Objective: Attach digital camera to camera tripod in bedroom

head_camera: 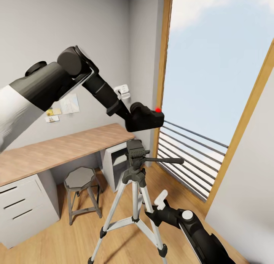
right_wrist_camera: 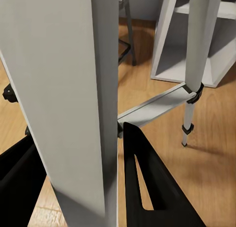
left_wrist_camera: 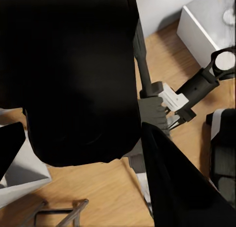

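The black digital camera (head_camera: pixel 148 121), with its red button up, hangs a small gap above the black head of the camera tripod (head_camera: pixel 136 153). My left gripper (head_camera: pixel 133 112) is shut on the camera from the desk side. In the left wrist view the camera (left_wrist_camera: pixel 78 74) is a large dark mass, with the tripod head (left_wrist_camera: pixel 153 109) beyond it. The long pan handle (head_camera: pixel 167 160) points toward the window. Lower down, my right gripper (head_camera: pixel 154 211) is shut around a silver tripod leg (right_wrist_camera: pixel 69 89), which runs between its black fingers (right_wrist_camera: pixel 152 183).
A wooden desk (head_camera: pixel 57 149) runs along the left wall over white drawers (head_camera: pixel 23 203) and an open white cabinet (head_camera: pixel 114 163). A small grey metal stool (head_camera: pixel 80 178) stands left of the tripod. The tall window's railing (head_camera: pixel 190 157) is close on the right.
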Robot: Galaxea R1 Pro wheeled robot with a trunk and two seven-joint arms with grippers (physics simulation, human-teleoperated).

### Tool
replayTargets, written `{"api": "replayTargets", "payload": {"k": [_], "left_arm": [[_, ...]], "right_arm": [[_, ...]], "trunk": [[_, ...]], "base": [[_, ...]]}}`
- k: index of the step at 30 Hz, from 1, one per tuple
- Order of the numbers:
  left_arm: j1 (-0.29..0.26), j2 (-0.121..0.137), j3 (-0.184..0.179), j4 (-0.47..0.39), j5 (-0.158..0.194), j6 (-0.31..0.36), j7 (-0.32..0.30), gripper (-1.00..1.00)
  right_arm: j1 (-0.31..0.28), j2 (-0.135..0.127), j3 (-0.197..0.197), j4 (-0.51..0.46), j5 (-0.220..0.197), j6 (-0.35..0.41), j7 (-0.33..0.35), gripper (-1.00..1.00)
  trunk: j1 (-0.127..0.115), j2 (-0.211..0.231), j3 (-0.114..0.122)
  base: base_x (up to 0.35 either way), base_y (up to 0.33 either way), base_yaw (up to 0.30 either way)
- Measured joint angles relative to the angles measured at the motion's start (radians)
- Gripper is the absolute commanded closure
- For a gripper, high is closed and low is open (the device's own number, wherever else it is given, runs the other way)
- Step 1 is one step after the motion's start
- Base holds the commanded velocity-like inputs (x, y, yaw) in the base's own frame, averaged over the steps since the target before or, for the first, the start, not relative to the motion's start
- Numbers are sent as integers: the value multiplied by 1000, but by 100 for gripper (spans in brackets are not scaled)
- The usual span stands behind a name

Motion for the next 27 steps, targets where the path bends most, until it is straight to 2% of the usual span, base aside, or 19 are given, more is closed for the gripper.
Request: {"api": "replayTargets", "payload": {"k": [4, 9, 22, 27], "left_arm": [[-9, 2, -17, 4, 44, 0, -1, 100], [-13, 3, -25, 6, 67, 0, -2, 100], [-18, 11, -36, -3, 82, 59, -1, 100], [-15, 17, -66, -1, 84, 76, -1, 100]], "right_arm": [[0, 0, 0, 0, 0, 0, 0, 100], [0, 0, 0, 0, 0, -1, 0, 100], [1, 0, 1, 0, 1, -2, 0, 100], [1, 0, 0, 0, 0, -2, 0, 100]], "trunk": [[0, 0, 0], [0, 0, 0], [0, 0, 0], [0, 0, 0]], "base": [[0, 0, 0], [0, 0, 0], [0, 0, 0], [0, 0, 0]]}}
